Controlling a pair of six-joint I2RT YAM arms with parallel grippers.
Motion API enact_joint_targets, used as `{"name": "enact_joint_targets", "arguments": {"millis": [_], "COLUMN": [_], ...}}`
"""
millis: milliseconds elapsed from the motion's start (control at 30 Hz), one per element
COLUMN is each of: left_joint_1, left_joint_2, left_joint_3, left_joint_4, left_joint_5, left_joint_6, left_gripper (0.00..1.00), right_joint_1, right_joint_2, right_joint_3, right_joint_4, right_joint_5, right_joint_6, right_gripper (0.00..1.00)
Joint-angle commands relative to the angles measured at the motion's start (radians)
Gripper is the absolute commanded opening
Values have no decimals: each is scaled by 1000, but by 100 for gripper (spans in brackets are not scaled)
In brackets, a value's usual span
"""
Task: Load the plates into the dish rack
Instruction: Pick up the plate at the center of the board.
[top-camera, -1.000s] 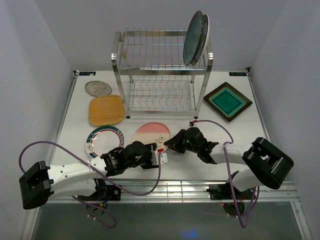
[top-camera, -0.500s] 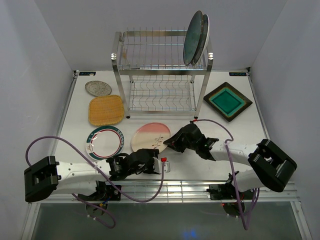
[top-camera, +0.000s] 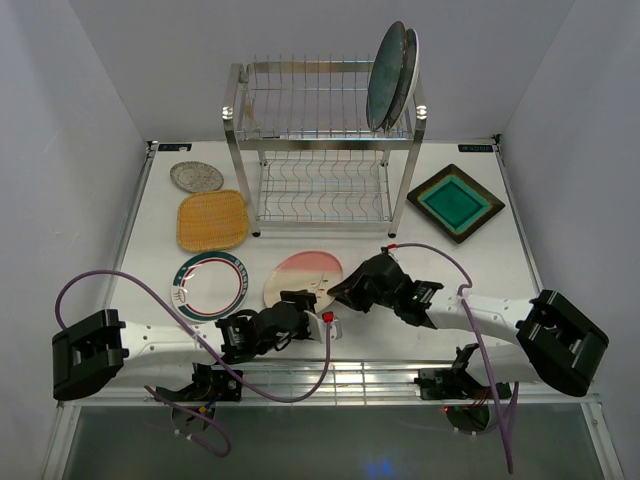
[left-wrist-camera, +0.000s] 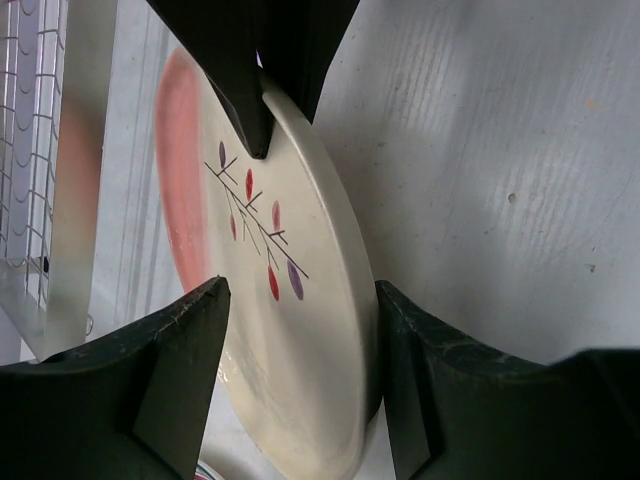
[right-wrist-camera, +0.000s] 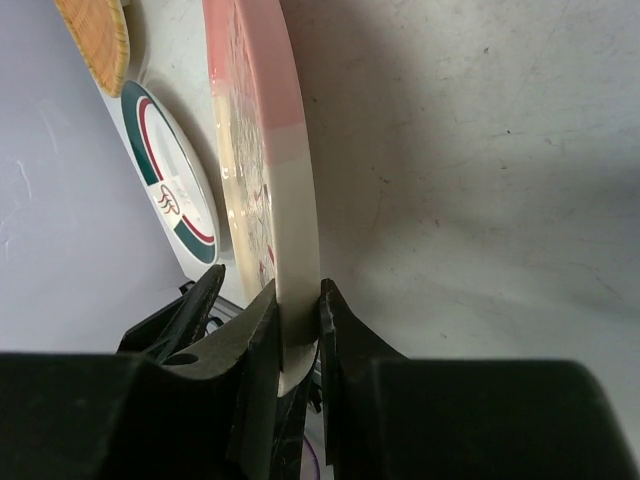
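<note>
Pinching the rim of the pink-and-cream round plate (top-camera: 298, 272), tilted at centre frame, the right gripper (right-wrist-camera: 297, 330) seems mid-pickup while the left gripper (left-wrist-camera: 300, 290) stands spread astride it; next likely needs a carry to the steel wire dish rack (top-camera: 320, 150).

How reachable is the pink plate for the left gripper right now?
Probably yes: the open left gripper straddles one edge of the pink plate, and the right gripper pinches the same rim, close beside it.
</note>
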Motion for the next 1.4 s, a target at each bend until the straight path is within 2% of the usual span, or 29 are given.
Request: {"name": "enact_joint_targets", "arguments": {"millis": [0,233,600,967,1367], "left_joint_1": [-9,-17,-40,-49,-49], "left_joint_2": [-17,-2,-71,-100,-135], "left_joint_3": [-8,-10,-37,-42,-40], "left_joint_4": [54,67,100,113,111], "left_joint_5": [-65,-88,-117,-143,-147], "left_joint_6": [22,33,64,73,59], "left_gripper": [69,60,37,1,0], "right_joint_1": [27,41,60,63,63], "right_joint_2": [-53,-91,-85,-80,-113], "right_joint_3": [10,7,13,8,-30], "right_joint_4": [26,0,22,28,55], "right_joint_5": [22,54,39,44,79], "right_joint_6": [34,40,42,40,29], "right_gripper": [8,8,8,13,36]}}
